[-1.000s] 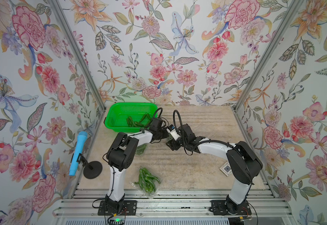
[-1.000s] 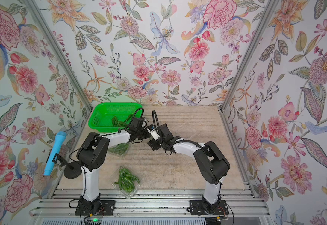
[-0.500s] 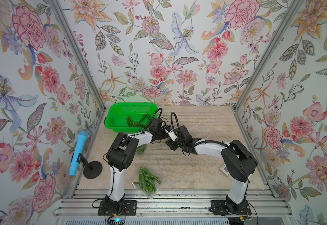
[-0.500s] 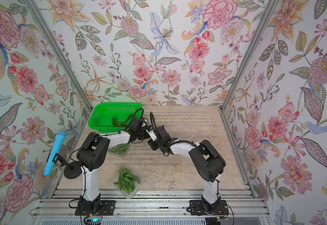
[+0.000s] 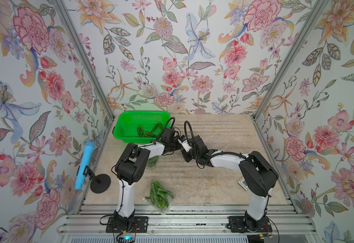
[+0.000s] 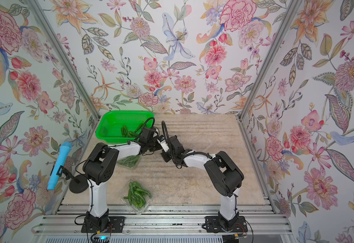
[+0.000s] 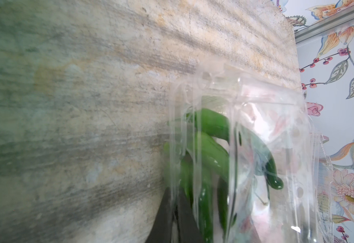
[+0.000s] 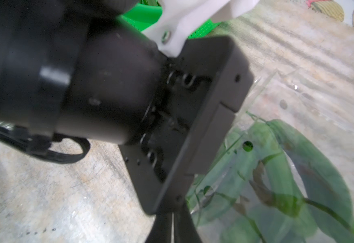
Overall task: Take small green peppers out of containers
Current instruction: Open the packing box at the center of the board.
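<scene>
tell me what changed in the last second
The right pincer eased slightly toward the left pincer and snapped shut beside the clear pack of peppers; whether it pinches the plastic is unclear. The left pincer stayed shut on that pack. The green basket and the front pack did not move.

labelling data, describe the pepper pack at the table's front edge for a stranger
Find the beige table, then its front edge near the left arm's base. A clear pack of green peppers lies there alone; another pack hides half under that arm.
</scene>
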{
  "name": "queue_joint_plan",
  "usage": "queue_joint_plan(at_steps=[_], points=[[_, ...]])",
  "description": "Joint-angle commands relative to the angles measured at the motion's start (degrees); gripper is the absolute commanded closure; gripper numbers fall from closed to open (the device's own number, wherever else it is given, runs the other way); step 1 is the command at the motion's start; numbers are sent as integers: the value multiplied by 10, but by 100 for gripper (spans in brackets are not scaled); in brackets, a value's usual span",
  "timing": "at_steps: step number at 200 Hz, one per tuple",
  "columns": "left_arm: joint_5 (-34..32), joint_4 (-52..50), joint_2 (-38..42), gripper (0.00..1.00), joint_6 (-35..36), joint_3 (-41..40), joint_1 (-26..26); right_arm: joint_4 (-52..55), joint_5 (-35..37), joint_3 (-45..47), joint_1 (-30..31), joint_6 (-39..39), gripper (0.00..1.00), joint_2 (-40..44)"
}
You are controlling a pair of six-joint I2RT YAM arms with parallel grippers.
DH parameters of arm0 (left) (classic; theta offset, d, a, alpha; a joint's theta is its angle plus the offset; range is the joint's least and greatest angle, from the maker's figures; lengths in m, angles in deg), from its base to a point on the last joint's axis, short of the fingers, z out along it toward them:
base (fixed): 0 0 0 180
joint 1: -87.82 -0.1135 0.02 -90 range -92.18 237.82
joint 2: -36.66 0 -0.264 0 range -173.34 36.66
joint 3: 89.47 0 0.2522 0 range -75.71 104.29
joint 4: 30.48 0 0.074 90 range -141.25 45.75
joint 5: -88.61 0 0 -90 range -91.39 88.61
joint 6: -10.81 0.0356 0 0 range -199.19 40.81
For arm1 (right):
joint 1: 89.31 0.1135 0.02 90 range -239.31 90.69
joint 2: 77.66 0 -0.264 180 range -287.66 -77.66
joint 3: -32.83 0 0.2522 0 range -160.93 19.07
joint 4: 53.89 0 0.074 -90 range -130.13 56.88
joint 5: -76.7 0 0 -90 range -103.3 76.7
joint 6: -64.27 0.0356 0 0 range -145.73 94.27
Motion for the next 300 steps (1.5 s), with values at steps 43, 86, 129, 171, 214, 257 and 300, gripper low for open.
queue_joint_plan(at_steps=[43,86,129,171,214,257,300], points=[[7,-14,17,92,-4,-16,1,35,11,5,-21,15,100,-11],[-3,-21,16,93,0,-16,1,18,20,21,-34,14,100,29],[-14,-31,17,94,8,-15,2,13,41,17,-62,2,100,63],[-12,-36,17,94,12,-14,1,23,38,-2,-79,-10,100,59],[-10,-33,17,95,10,-14,0,7,-9,23,-76,-34,57,99],[-9,-45,20,94,12,-6,1,29,-17,50,-59,-82,44,142],[-10,-45,30,94,12,-7,0,13,-3,85,-18,-127,26,165]])
